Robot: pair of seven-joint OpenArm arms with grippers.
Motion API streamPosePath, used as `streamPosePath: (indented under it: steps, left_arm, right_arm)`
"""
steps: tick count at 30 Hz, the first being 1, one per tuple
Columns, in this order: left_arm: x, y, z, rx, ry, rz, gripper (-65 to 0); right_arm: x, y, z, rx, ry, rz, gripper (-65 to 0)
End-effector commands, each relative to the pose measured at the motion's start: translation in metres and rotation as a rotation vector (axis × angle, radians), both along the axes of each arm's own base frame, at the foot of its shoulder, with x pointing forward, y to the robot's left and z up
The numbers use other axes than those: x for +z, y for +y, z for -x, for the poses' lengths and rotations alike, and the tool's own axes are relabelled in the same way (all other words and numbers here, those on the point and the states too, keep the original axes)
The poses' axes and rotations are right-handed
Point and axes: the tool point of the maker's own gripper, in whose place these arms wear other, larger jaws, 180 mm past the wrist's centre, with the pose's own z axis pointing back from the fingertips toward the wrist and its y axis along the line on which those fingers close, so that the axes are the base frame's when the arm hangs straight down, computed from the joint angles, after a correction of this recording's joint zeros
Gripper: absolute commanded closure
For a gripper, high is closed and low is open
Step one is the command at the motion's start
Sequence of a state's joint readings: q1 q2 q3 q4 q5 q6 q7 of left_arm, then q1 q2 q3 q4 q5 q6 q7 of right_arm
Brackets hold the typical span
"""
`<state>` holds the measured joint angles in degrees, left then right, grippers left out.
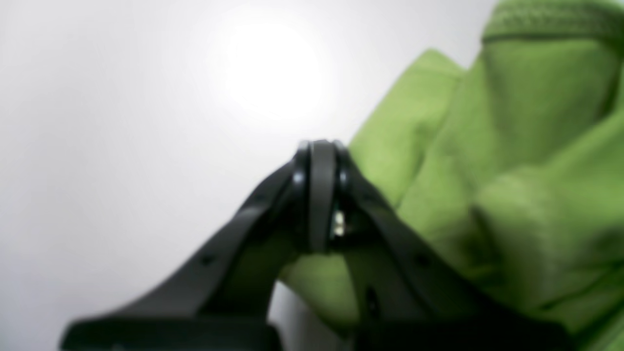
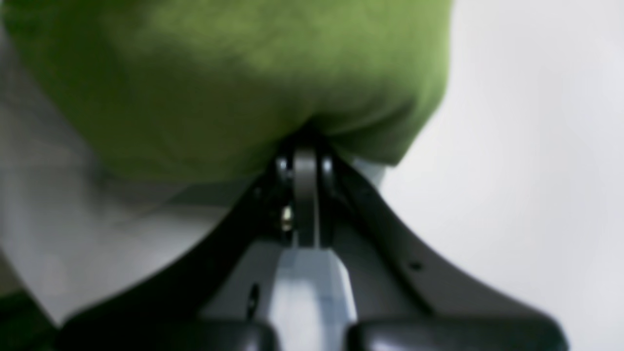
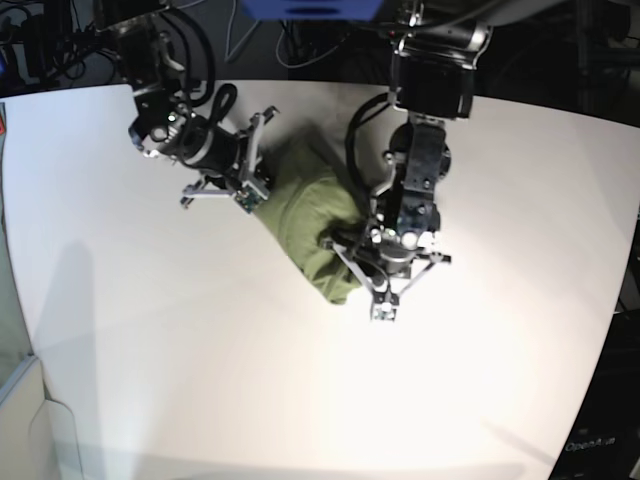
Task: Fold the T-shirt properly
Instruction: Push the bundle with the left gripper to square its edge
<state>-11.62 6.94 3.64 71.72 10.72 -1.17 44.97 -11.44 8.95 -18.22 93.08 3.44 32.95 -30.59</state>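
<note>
The olive-green T-shirt [image 3: 312,222] lies bunched in a wrinkled heap in the middle of the white table. My right gripper [image 3: 264,166] sits at the heap's upper-left edge. In the right wrist view the right gripper [image 2: 307,141] is shut, with the T-shirt [image 2: 234,83] puckering into its tips. My left gripper [image 3: 336,252] is over the heap's lower-right end. In the left wrist view the left gripper [image 1: 319,146] is shut, its tips against bare table. The T-shirt [image 1: 512,185], with a ribbed hem at the top, lies beside and behind its right finger. No cloth shows between those tips.
The white table [image 3: 200,360] stretches wide around the heap, with a bright glare patch at the lower middle. Dark cables and equipment [image 3: 60,40] crowd the far edge. Both arms reach in from the back.
</note>
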Motion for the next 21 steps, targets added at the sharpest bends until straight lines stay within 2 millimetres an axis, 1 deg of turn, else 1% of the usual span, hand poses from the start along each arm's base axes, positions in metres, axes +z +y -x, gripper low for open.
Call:
streamPosePath:
  steps: [1,3,4,7,10,11,12,14,15,16,18,21]
  left_arm:
    - [0.029,-0.012,-0.024,-0.010,-0.083,0.031,-0.5]
    - [0.040,-0.014,-0.034,-0.013,-0.111,0.034,-0.5]
    - [0.045,-0.014,-0.038,-0.013,-0.122,0.034,-0.5]
    - [0.069,-0.007,-0.049,-0.001,-0.187,0.031,-0.5]
    - [0.098,0.013,-0.056,0.015,-0.270,0.004,-0.5]
    - [0.112,0.020,-0.058,0.021,-0.313,-0.004,-0.5]
    - [0.121,0.026,-0.056,0.027,-0.336,-0.013,-0.5]
    - [0.128,0.038,-0.046,0.037,-0.331,-0.038,-0.5]
    - [0.131,0.048,-0.040,0.047,-0.323,-0.054,-0.5]
    - [0.131,0.056,-0.033,0.056,-0.308,-0.069,-0.5]
    - [0.123,0.067,-0.014,0.072,-0.260,-0.086,-0.5]
    - [0.102,0.071,0.016,0.076,-0.188,-0.096,-0.5]
  right_arm:
    - [0.015,0.016,-0.007,0.012,-0.042,-0.059,0.0]
    - [0.016,0.026,-0.004,0.020,-0.037,-0.078,0.0]
    - [0.015,0.033,0.001,0.030,-0.028,-0.090,0.0]
    - [0.013,0.048,0.013,0.053,-0.007,-0.112,0.0]
    - [0.014,0.054,0.016,0.069,-0.004,-0.118,0.0]
    - [0.014,0.055,0.017,0.073,-0.004,-0.119,0.0]
    - [0.014,0.056,0.017,0.073,-0.004,-0.121,0.0]
    - [0.013,0.052,0.016,0.066,-0.003,-0.116,0.0]
    - [0.013,0.051,0.016,0.067,-0.003,-0.113,0.0]
    - [0.011,0.048,0.017,0.069,-0.003,-0.104,0.0]
    - [0.010,0.043,0.017,0.073,-0.003,-0.089,0.0]
    - [0.009,0.034,0.015,0.078,-0.010,-0.066,0.0]
